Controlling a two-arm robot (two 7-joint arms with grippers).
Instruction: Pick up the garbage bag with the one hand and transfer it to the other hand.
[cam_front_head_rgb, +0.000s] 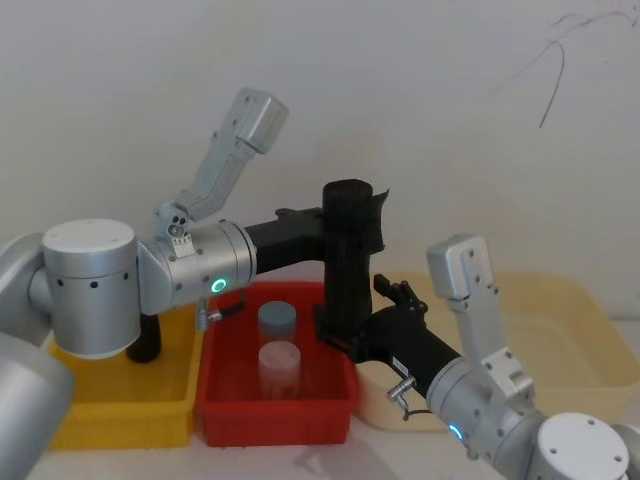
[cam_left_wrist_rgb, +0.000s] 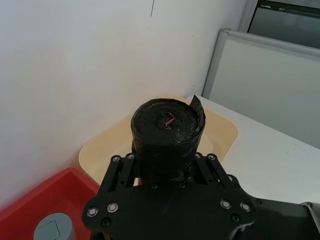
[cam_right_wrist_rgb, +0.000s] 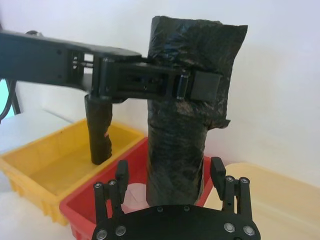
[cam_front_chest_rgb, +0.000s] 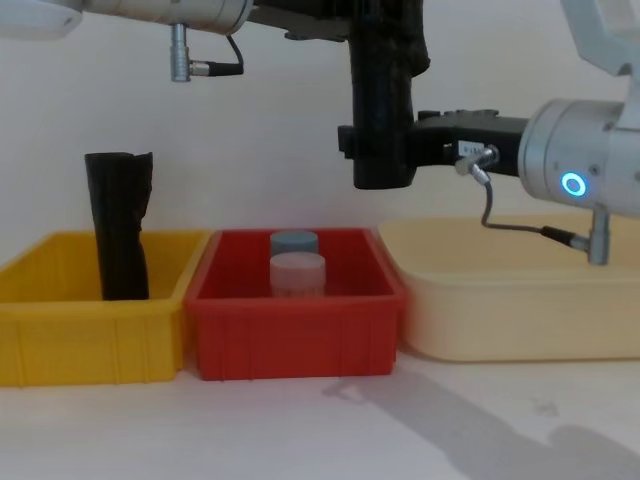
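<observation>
Chest view: matte, columnar garbage bag (cam_front_chest_rgb: 385, 110).

Three bins side by side: one yellow bin (cam_front_chest_rgb: 90, 340), one red bin (cam_front_chest_rgb: 295, 335), one cream tub (cam_front_chest_rgb: 510, 315). Two black rolls: the garbage bag (cam_front_head_rgb: 350, 262) and the other roll (cam_front_chest_rgb: 118, 225). Two small jars: one grey-topped jar (cam_front_chest_rgb: 294, 242), one pale-topped jar (cam_front_chest_rgb: 297, 272). Two grippers: the left gripper (cam_left_wrist_rgb: 165, 166) and the right gripper (cam_right_wrist_rgb: 170, 175). Two little ring lights: one green light (cam_front_head_rgb: 218, 286), one blue light (cam_front_chest_rgb: 572, 184).

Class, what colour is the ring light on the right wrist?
The ring light is blue, clearest in chest view.
</observation>
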